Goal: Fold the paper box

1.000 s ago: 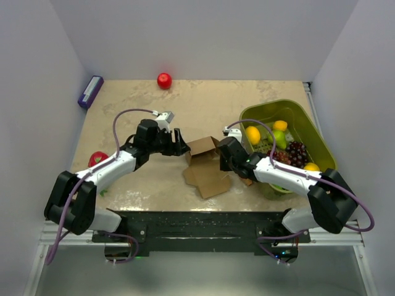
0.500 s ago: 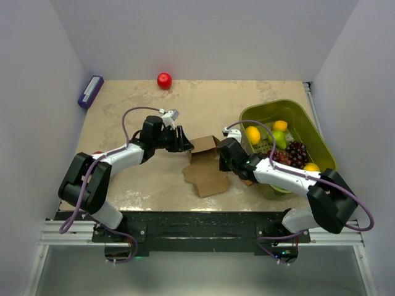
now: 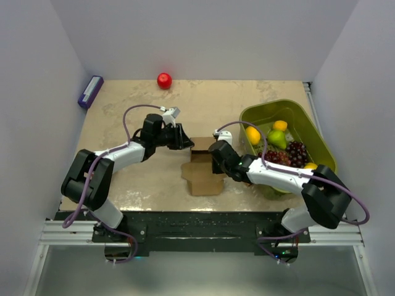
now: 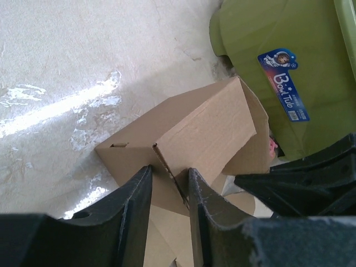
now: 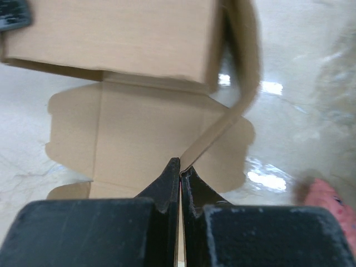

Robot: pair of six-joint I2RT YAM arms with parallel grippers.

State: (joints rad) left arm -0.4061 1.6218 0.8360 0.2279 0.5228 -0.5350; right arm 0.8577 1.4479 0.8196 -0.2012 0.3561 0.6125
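Note:
The paper box [image 3: 202, 168] is brown cardboard lying mid-table, part folded: a raised wall section at the back and flat flaps in front. In the left wrist view my left gripper [image 4: 169, 181] straddles the near corner seam of the raised wall [image 4: 206, 125]. Its fingers [image 4: 130, 208] stand a little apart, with cardboard between them. My right gripper [image 5: 181, 168] is shut on the thin edge of a side flap [image 5: 222, 130], which is joined to the end of the raised wall. From above, the left gripper [image 3: 185, 143] is at the box's back left and the right gripper [image 3: 216, 161] at its right side.
A green basket [image 3: 311, 120] holding fruit stands right of the box, close behind the right arm; its wall [image 4: 261, 50] shows in the left wrist view. A red apple [image 3: 164, 80] and a purple object [image 3: 90, 92] lie at the back. A pink thing [image 5: 325, 203] lies near the basket.
The left gripper has reached the box's back-left corner and its jaws have narrowed around the wall. The right gripper has shifted left with the flap, and the box has stayed in about the same place.

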